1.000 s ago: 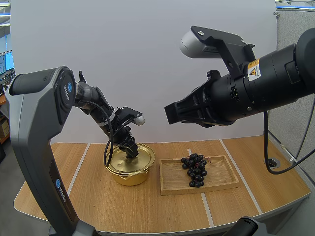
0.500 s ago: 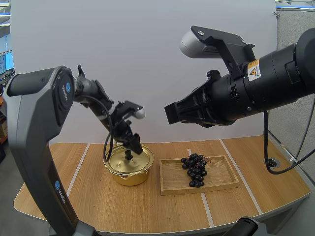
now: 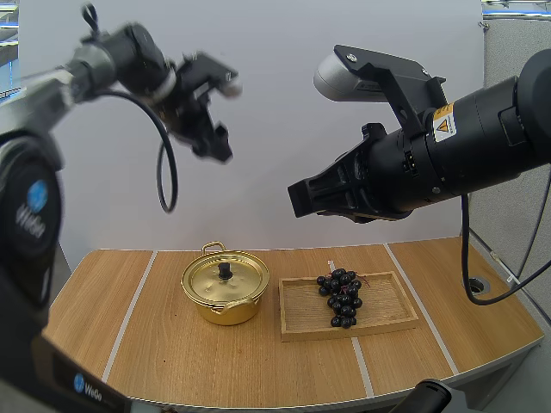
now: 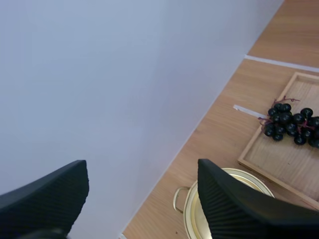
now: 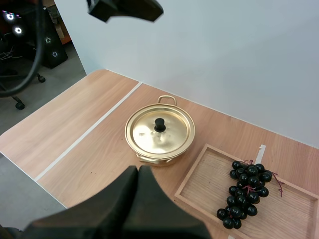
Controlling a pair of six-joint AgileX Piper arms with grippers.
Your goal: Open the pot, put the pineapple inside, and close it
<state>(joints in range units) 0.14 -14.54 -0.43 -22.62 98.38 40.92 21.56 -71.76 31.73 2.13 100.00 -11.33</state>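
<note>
1. Jaws on my left gripper (image 3: 211, 142) stand wide apart, the ribbed black fingers (image 4: 234, 204) facing each other with nothing between them. Those on my right gripper (image 5: 138, 174) lie pressed together as one dark wedge, gripping nothing.
2. By my count there is one round golden metal pot (image 3: 225, 310), one golden lid (image 3: 239, 282) with one black knob (image 3: 225, 270), one shallow rectangular wooden tray (image 3: 387, 305) and one bunch of dark purple grapes (image 3: 342, 298).
3. That pot sits on the light wooden table (image 3: 215, 361) well below the left jaws, nearly straight under them. It is also below and ahead of the right jaws, well apart from both pairs.
4. With the lid seated flat on its rim the pot is closed, so I cannot tell what it contains. Just beside it, on the side nearer the right jaws, the tray holds the grapes.
</note>
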